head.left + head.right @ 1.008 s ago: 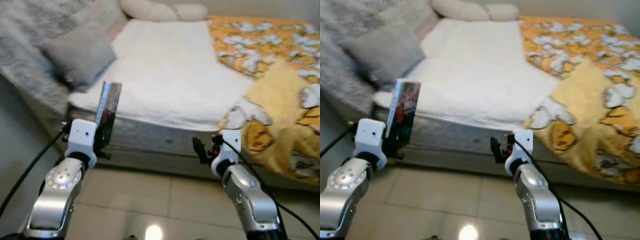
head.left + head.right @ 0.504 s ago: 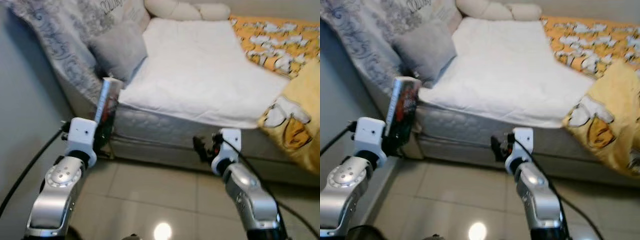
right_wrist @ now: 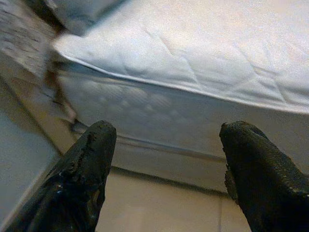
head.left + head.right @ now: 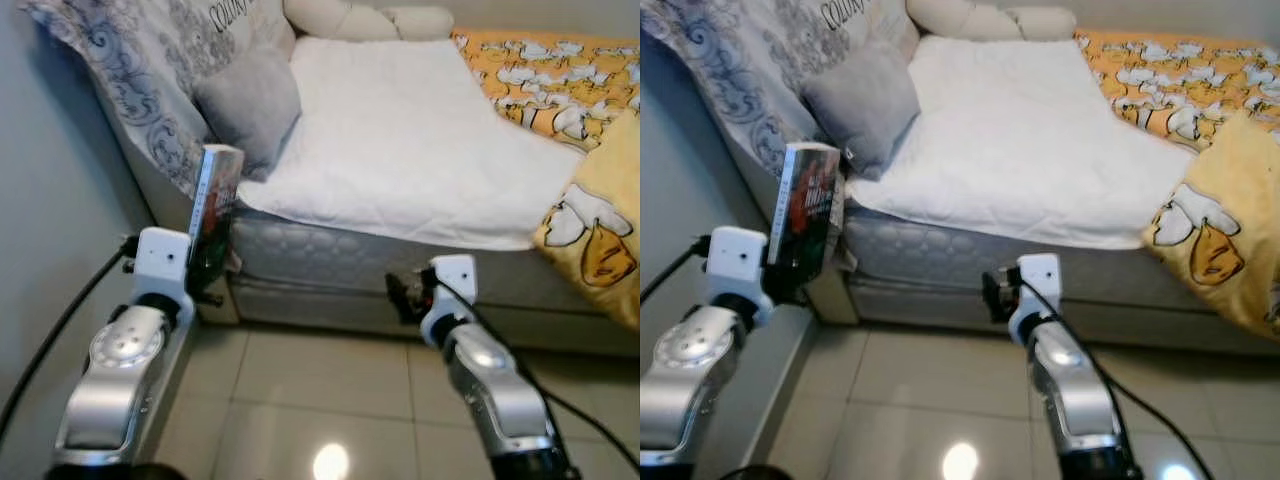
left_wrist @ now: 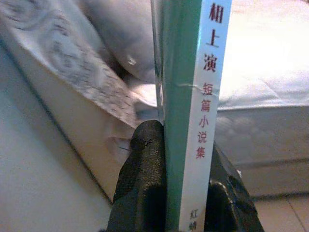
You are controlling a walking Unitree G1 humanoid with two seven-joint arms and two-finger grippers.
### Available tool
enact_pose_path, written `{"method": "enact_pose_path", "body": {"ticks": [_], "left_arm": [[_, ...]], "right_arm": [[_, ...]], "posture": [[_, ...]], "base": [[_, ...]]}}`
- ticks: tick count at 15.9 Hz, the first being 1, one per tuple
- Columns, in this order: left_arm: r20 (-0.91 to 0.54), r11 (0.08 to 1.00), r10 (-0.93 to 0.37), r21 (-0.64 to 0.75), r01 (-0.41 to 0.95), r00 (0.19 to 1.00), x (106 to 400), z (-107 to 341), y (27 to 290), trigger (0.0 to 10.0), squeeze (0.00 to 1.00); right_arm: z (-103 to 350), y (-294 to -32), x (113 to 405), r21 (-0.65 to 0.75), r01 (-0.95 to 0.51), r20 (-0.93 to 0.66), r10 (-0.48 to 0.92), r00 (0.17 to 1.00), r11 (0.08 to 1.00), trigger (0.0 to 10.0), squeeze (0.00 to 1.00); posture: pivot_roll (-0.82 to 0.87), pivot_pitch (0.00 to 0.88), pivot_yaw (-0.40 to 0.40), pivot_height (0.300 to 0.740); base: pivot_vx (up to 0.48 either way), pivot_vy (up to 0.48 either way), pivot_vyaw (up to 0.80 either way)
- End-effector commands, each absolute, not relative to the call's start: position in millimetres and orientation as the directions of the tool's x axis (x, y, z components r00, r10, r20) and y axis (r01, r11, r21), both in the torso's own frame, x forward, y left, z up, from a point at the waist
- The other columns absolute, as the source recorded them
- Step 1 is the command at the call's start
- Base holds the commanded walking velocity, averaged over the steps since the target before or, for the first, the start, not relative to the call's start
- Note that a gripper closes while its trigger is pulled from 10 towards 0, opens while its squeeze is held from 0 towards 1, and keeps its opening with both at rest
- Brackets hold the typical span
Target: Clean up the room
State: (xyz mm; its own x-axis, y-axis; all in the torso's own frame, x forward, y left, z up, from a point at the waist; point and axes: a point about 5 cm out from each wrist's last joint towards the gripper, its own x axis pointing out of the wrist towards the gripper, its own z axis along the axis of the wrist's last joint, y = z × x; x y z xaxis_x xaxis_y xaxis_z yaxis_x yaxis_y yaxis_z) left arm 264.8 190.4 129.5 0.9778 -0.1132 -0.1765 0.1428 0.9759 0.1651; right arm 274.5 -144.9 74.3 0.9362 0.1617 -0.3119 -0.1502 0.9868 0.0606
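The left gripper (image 4: 205, 270) holds a book (image 4: 214, 205) at about 9 o'clock in the head view. The book stands straight up, its long side running up and down. Its thin spine faces the robot, and its top end points up toward the bed's head end. In the left wrist view the two black fingers (image 5: 142, 193) squeeze the bottom of the book from both sides. The spine is white and green with red writing. The bottom end of the book is cut off, and so is its top in that view. The cover is dark with red marks, too blurry to read.

The right gripper (image 4: 400, 297) hangs at about 4 o'clock, in front of the mattress side. Its fingers (image 3: 82, 179) are spread wide apart with nothing between them.

The bed (image 4: 330, 290) lies ahead, with a white blanket (image 4: 400, 150) spread over it. A gray pillow (image 4: 250, 105) leans at about 11 o'clock, just past the book. A cream pillow (image 4: 355, 20) sits at 12 o'clock. A yellow blanket (image 4: 590, 240) with white cartoon shapes drapes off the bed at 3 o'clock, cut off by the picture edge. A gray patterned cloth (image 4: 140, 70) hangs over the headboard. The floor (image 4: 320, 390) is shiny pale tile with a bright spot of light on it.
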Motion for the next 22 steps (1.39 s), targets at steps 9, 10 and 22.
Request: {"method": "enact_pose_path", "body": {"ticks": [9,10,22], "left_arm": [[-0.107,0.973,-0.114,0.188,0.133,0.988,268.9,143.6,190.6,10.0,0.00],[-0.107,0.971,-0.117,0.198,0.137,0.987,269.3,143.7,190.2,10.0,0.00],[-0.111,0.976,-0.083,0.193,0.103,0.990,272.5,143.1,194.3,10.0,0.00]], "right_arm": [[76.2,-145.8,277.4,0.061,-0.155,-0.299,0.166,0.940,0.986,10.0,0.00],[77.3,-146.1,278.0,0.070,-0.154,-0.295,0.168,0.941,0.986,10.0,0.00],[82.4,-147.3,281.7,0.117,-0.140,-0.280,0.168,0.945,0.983,10.0,0.00]], "posture": [[0.04,0.000,0.034,0.740],[0.04,0.000,0.033,0.740],[0.04,0.000,0.037,0.740]], "base": [[0.000,0.000,0.00],[0.000,0.000,0.00],[0.042,-0.145,0.00]]}}
